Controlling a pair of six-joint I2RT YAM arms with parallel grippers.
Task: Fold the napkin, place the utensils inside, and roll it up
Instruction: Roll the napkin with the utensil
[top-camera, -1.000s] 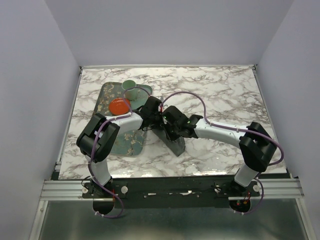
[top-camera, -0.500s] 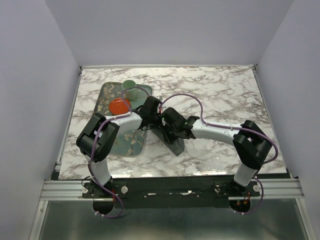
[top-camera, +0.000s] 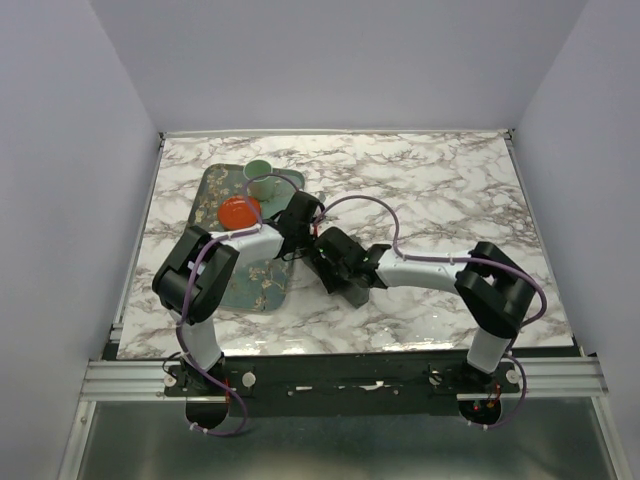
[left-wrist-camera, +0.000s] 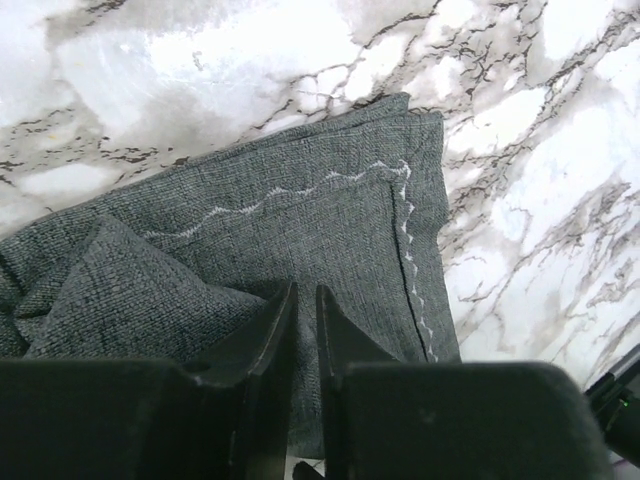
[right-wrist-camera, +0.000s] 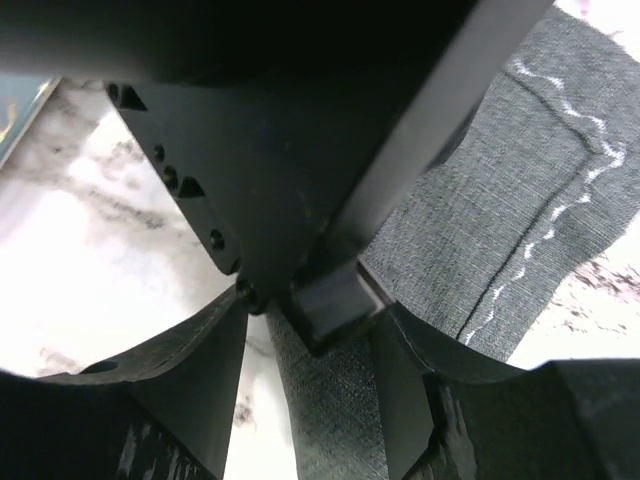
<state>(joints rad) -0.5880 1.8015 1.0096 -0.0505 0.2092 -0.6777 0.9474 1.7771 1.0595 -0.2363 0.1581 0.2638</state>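
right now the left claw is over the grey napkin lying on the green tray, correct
No: the left claw is over the napkin, but it lies on the marble table, not the tray; the left wrist view shows this.

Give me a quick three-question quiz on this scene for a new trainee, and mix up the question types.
1. True or false: the dark grey cloth napkin lies on the green floral rectangular tray.
2. Multiple choice: the round orange-red object sits on A) the bare table, B) the tray, C) the napkin.
3. Fill in: the zigzag hem stitching on the napkin is ___ in colour.

Key:
1. False. It lies on the white marble table, beside the tray.
2. B.
3. White.
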